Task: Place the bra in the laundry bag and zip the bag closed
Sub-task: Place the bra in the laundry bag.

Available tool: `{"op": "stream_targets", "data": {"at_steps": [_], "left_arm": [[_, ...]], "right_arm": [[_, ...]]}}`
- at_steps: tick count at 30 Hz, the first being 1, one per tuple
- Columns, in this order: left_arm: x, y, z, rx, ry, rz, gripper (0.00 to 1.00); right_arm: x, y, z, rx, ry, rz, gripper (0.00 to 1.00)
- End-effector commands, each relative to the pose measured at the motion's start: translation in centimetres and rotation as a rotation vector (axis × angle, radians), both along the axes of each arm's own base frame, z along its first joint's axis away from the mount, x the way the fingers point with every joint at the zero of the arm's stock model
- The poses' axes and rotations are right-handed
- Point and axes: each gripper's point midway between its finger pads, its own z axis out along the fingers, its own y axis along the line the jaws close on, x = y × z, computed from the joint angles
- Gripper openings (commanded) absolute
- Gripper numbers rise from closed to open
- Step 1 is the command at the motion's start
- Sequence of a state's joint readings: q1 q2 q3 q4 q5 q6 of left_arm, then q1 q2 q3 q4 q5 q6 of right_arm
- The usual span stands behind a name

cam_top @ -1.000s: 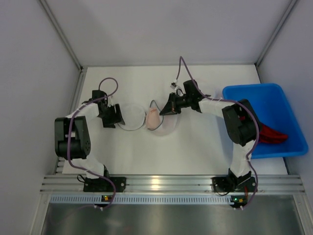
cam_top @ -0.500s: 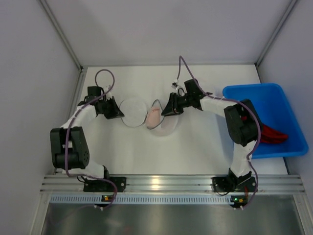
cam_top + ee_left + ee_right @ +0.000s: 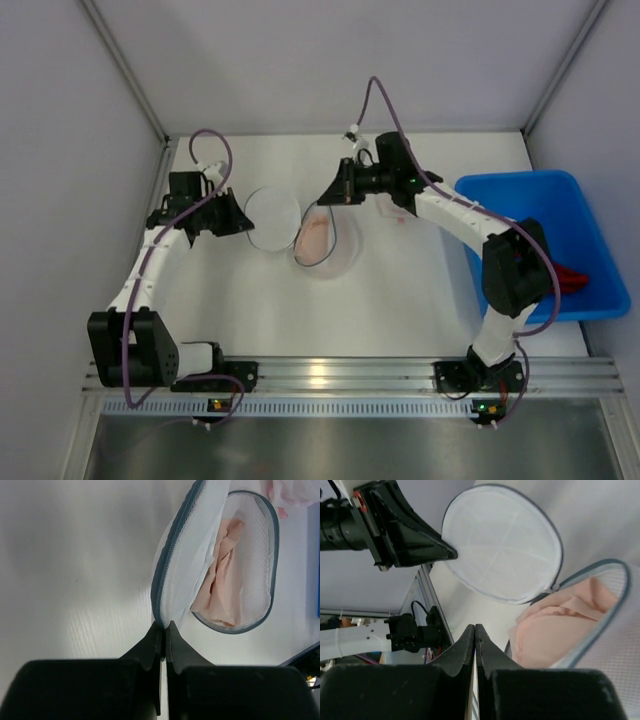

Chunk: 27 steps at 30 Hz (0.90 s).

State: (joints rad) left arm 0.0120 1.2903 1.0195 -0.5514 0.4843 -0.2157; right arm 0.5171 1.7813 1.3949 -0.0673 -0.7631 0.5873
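The round white mesh laundry bag (image 3: 335, 262) lies open mid-table with the pale pink bra (image 3: 315, 238) bunched inside. Its flat lid (image 3: 272, 218) is folded out to the left. My left gripper (image 3: 246, 224) is shut on the grey zip edge at the lid's left side. In the left wrist view the gripper (image 3: 164, 626) pinches that edge, with the lid (image 3: 185, 565) and the bra (image 3: 225, 580) beyond. My right gripper (image 3: 323, 197) hangs shut over the bag's far rim. In its wrist view the right gripper (image 3: 474, 626) shows nothing between its jaws, above the bra (image 3: 560, 625) and lid (image 3: 500, 545).
A blue bin (image 3: 500, 195) stands at the right edge with a red item (image 3: 565, 275) inside. A pale pink cloth (image 3: 395, 212) lies under the right arm, behind the bag. Enclosure walls close in the left, right and back.
My left gripper has shut on the lid's zip edge and its arm has lifted. My right gripper has lifted back from the bra towards the bag's far rim.
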Motion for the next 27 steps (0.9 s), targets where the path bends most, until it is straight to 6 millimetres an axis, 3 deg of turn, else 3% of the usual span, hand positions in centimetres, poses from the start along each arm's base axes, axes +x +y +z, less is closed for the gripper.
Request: {"op": "stream_targets", "data": {"at_steps": [1, 6, 12, 18, 20, 22, 25, 27], "left_arm": [[0.1, -0.6, 3.3, -0.030, -0.063, -0.011, 0.00], [0.3, -0.6, 5.8, -0.042, -0.099, 0.004, 0.00], [-0.3, -1.3, 7.3, -0.084, -0.113, -0.004, 0.00], [-1.3, -1.9, 9.5, -0.138, -0.147, -0.001, 0.00], [-1.4, -1.8, 9.8, -0.139, -0.144, 0.012, 0.00], [-1.6, -1.4, 9.6, -0.118, -0.125, 0.030, 0.00], [-1.2, -0.3, 9.1, -0.049, -0.122, 0.062, 0.00], [-0.8, 0.4, 8.8, -0.004, -0.134, 0.069, 0.00]], "right_arm": [[-1.6, 3.2, -2.1, -0.044, 0.001, 0.017, 0.00], [-1.9, 4.1, -8.1, -0.161, 0.031, -0.051, 0.00], [-0.1, 4.4, -14.2, -0.330, 0.051, -0.198, 0.00], [2.0, 4.6, -17.5, -0.411, 0.051, -0.324, 0.00], [2.2, 4.8, -17.7, -0.403, 0.065, -0.332, 0.00], [1.3, 5.9, -16.6, -0.345, 0.083, -0.274, 0.00], [0.1, 7.8, -11.5, -0.191, 0.056, -0.168, 0.13], [-1.1, 8.3, -6.9, -0.100, 0.010, -0.092, 0.23]]}}
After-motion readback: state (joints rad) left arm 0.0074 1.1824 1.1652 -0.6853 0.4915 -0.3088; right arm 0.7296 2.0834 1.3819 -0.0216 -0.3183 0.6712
